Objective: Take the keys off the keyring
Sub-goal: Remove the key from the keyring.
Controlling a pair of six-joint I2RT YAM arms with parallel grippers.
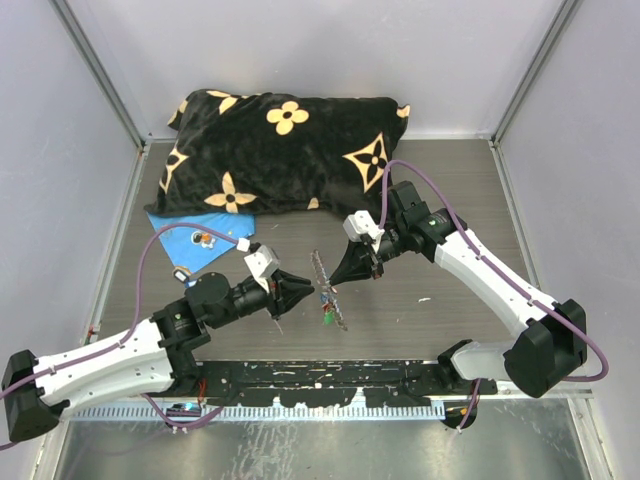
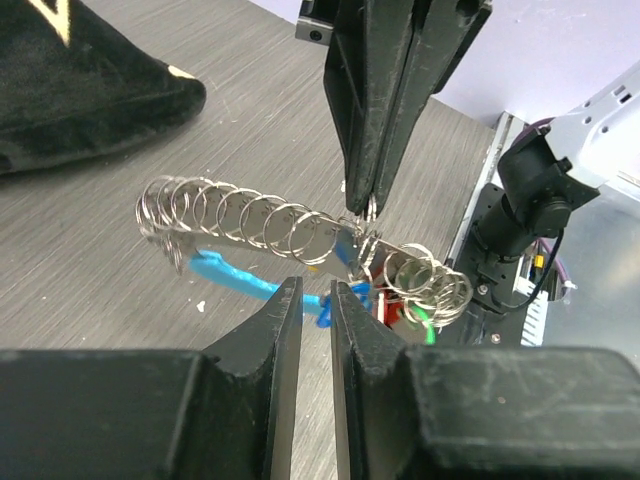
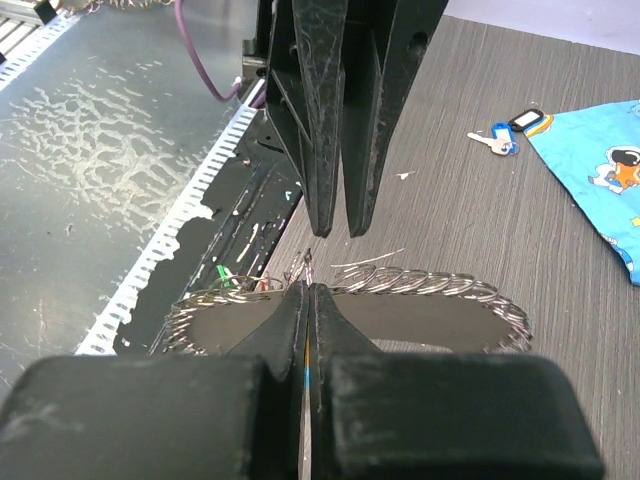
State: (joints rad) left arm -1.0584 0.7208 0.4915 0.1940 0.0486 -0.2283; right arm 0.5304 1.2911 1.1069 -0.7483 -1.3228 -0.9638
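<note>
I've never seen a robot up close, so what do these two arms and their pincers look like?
The left arm and right arm have smooth white shells with chunky black joints, and a purple cable loops along each. The left gripper and right gripper end in two black wedge-shaped fingers, tapering to narrow tips and scuffed with pale scratches.

There are two hands, the left hand point(image 1: 308, 290) and the right hand point(image 1: 338, 278), one keyring point(image 2: 240, 215) carrying a bunch of keys point(image 2: 405, 310) too tangled to count, and, on the single worktop point(image 1: 450, 270), one loose blue-headed key point(image 3: 493, 140), one black flowered pillow point(image 1: 280, 150) and one blue printed sheet point(image 1: 200, 240).
</note>
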